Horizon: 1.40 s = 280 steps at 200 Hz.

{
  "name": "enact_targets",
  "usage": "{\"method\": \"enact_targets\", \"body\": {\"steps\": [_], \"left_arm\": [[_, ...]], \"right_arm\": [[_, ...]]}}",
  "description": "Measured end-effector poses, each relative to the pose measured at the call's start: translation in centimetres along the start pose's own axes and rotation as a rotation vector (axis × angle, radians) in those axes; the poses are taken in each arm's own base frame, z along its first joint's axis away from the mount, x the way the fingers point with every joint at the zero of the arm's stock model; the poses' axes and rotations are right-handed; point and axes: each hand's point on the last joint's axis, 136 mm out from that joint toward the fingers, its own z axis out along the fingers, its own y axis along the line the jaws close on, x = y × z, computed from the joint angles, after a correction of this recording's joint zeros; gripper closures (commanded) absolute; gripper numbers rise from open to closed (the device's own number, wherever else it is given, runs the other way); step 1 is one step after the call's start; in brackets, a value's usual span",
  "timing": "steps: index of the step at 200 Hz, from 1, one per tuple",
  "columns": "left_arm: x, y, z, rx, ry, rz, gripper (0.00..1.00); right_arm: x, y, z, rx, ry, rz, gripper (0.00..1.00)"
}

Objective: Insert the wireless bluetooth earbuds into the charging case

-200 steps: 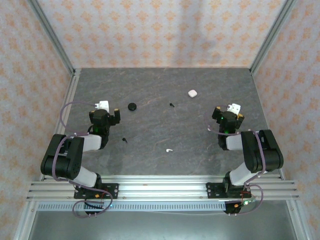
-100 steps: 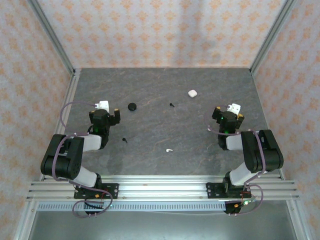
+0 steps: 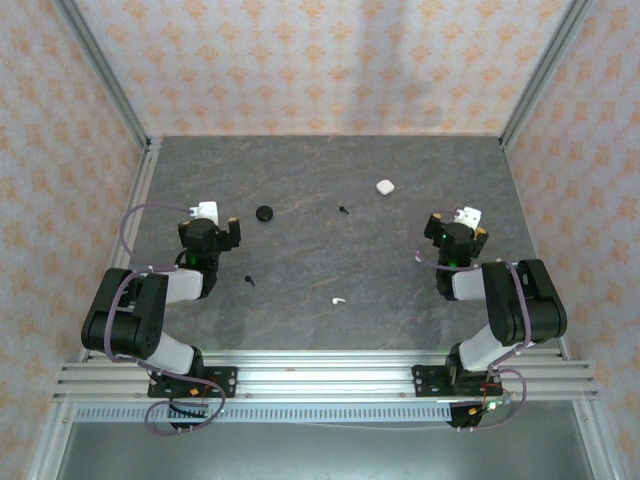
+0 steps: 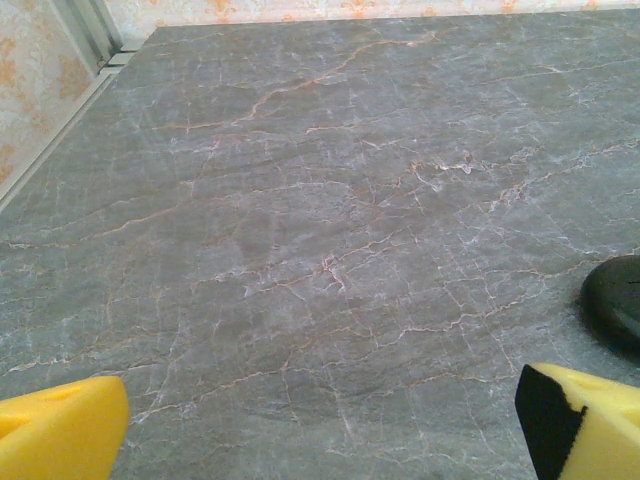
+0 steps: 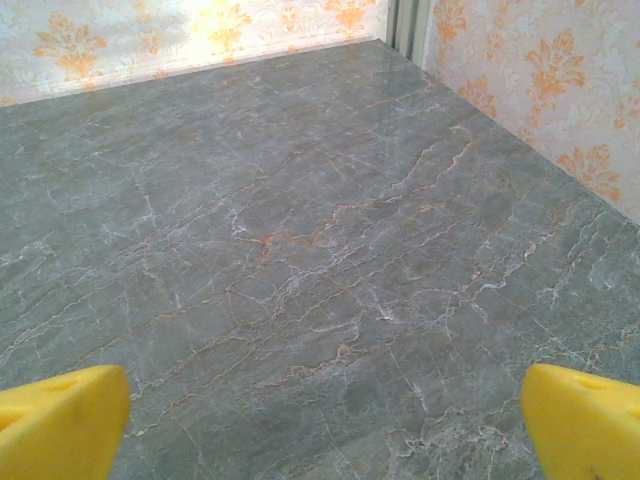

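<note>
- Roughly centred dial: clock read from the overhead view, hub at mid-counter [image 3: 300, 170], 12 toward the far wall.
- Left pincer [image 4: 320, 435]: spread wide, yellow pads [image 4: 60, 430] at the two lower corners of its wrist view, nothing between them. It sits low over the counter at about 9 o'clock.
- Right pincer [image 5: 320, 425]: also spread wide and empty, over bare counter at about 3 o'clock.
- Earbuds, all loose on the counter and well apart: one black bud [image 3: 344, 210] just past the hub toward 12; a second black bud [image 3: 248, 281] at 8, nearest the left arm; a white bud [image 3: 339, 299] at 6, near the front edge.
- Cases: black case [image 3: 264, 213] at 10, its rim at the right edge of the left wrist view; white case [image 3: 385, 186] at 1. Cannot tell whether either lid is open.
- No bud is seated yet; task judged at its start.
- Handling, judged: buds are tiny, very light, hard and smooth, likely to skid or flick out under a lopsided pinch.
- Best hold looks like across the rounded body, pads square to it, stem left free to drop into the socket. Light squeeze only.
- Cases are light too and may slide when pushed; bracing with the other pincer seems wise.
</note>
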Motion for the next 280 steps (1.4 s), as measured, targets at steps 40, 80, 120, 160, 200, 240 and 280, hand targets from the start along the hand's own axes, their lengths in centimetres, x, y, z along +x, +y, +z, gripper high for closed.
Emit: {"method": "enact_targets", "body": {"steps": [40, 80, 120, 160, 200, 240, 280], "left_arm": [[-0.5, -0.5, -0.1, 0.025, 0.054, 0.012, 0.00], [-6.5, -1.1, -1.6, 0.071, 0.023, -0.059, 0.00], [-7.6, -3.5, -2.2, 0.193, 0.137, -0.109, 0.00], [-6.3, -7.7, -3.5, 0.314, 0.261, -0.083, 0.00], [-6.0, -11.7, -4.7, 0.416, 0.317, -0.045, 0.00], [-4.2, -12.5, -4.4, 0.429, 0.381, -0.034, 0.00], [-3.3, -12.8, -4.2, 0.434, 0.409, -0.029, 0.00]], "right_arm": [[-2.5, 1.9, 0.7, -0.053, 0.075, -0.037, 0.01], [-11.2, 7.1, 2.4, -0.190, 0.088, -0.042, 0.01], [-13.1, 15.0, 7.0, -0.325, 0.285, -0.132, 0.01], [-7.6, 19.9, 10.9, -0.365, 0.557, -0.211, 0.01], [-1.0, 21.7, 12.3, -0.344, 0.767, -0.275, 0.01], [1.8, 22.2, 11.4, -0.341, 0.861, -0.329, 0.02], [2.5, 21.7, 10.9, -0.346, 0.891, -0.385, 0.09]]}}
